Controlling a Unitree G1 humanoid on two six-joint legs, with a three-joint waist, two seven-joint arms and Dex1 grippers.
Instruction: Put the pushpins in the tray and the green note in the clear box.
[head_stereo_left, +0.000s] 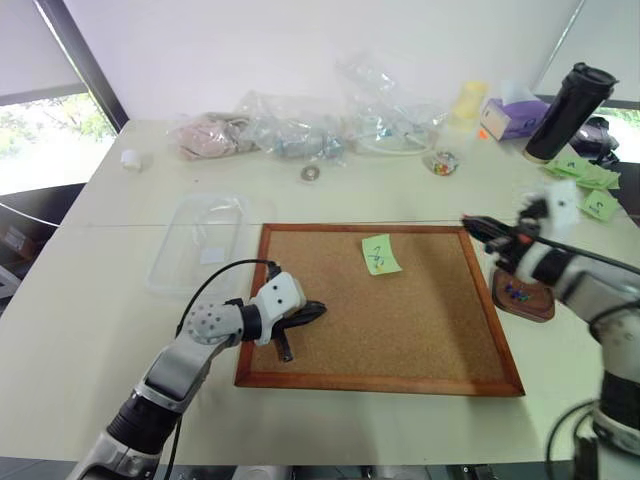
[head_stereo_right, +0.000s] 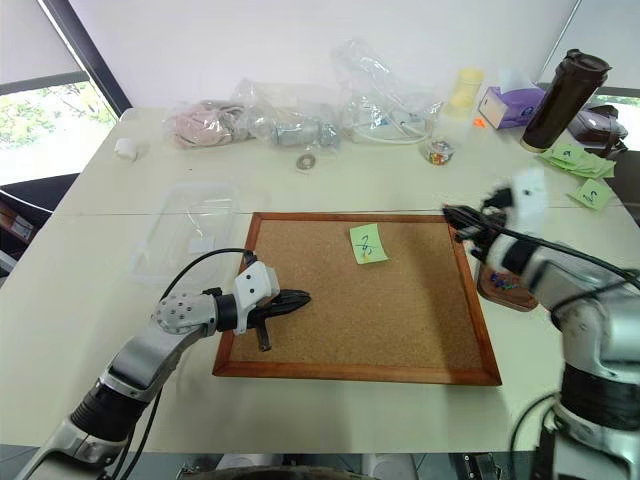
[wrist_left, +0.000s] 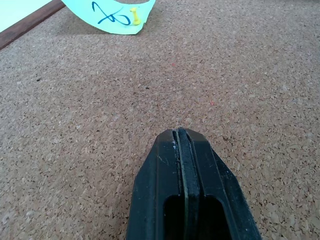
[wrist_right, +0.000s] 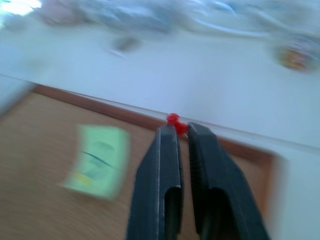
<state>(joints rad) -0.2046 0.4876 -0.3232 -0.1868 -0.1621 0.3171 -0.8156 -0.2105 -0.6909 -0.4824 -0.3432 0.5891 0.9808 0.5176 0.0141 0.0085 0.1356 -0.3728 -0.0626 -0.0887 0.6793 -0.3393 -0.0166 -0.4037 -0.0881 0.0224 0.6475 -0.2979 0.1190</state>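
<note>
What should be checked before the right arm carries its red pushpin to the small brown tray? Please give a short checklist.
1. Red plastic pushpin pinched at the tips of the right gripper, jaws shut on it: ok.
2. Small dark reddish-brown tray has room; some pins already lie inside: ok.
3. Left gripper rests shut on the wood-framed cork board, away from the tray: ok.
4. Pale green paper note free to lift: not ok, a yellow pushpin holds it.
5. Transparent plastic box empty: cannot tell.
</note>
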